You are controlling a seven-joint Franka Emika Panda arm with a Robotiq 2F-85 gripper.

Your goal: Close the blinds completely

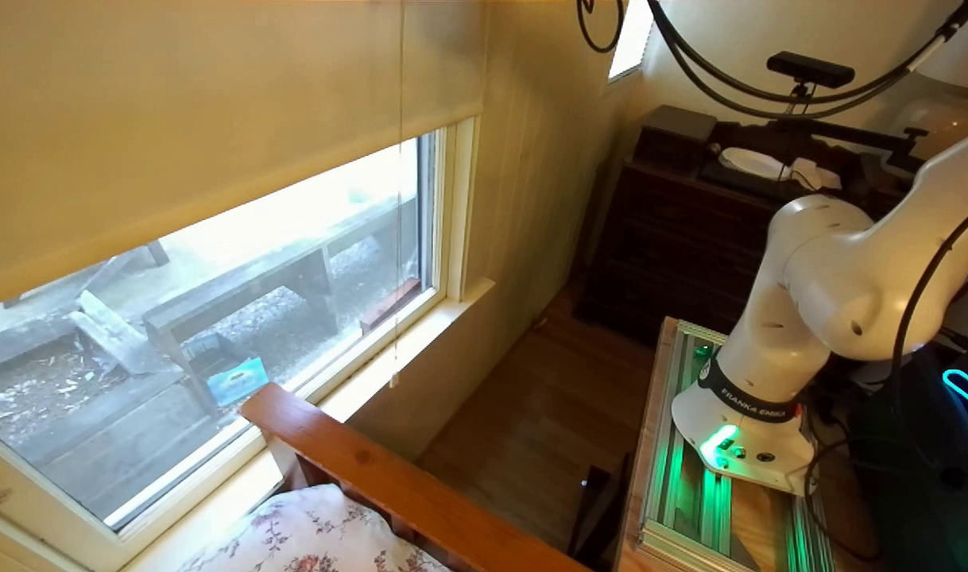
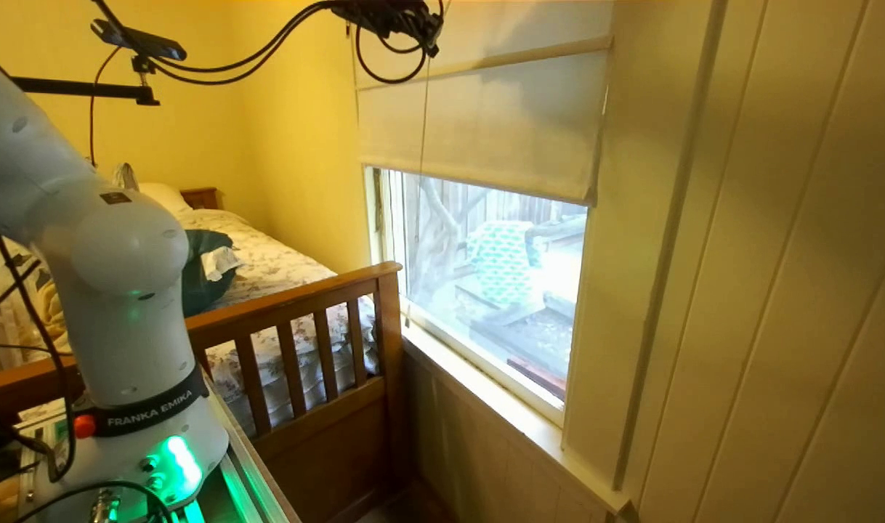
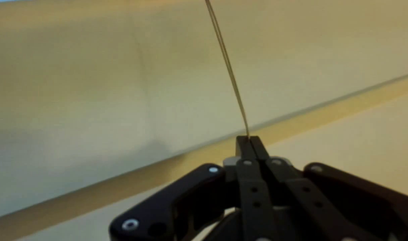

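Observation:
The blinds are a cream-beige fabric shade in both exterior views (image 1: 214, 119) (image 2: 486, 131), covering the upper part of the window (image 2: 486, 276). Glass shows below their bottom edge. They also fill much of the wrist view (image 3: 73, 83), with a fold band crossing diagonally. A thin cord (image 3: 225, 57) runs to my gripper (image 3: 248, 138), whose fingertips are shut on it. In an exterior view the gripper (image 2: 432, 49) is high in front of the blinds, partly cut off by the top edge, and the cord (image 2: 423, 123) hangs below it. Elsewhere only its cable loop shows.
A wooden bed footboard (image 1: 373, 469) stands against the window sill (image 1: 432, 326). A dark dresser (image 1: 651, 238) stands by the far wall. A camera on a stand (image 1: 810, 70) and hanging cables (image 2: 268, 62) are near the arm (image 2: 123, 240).

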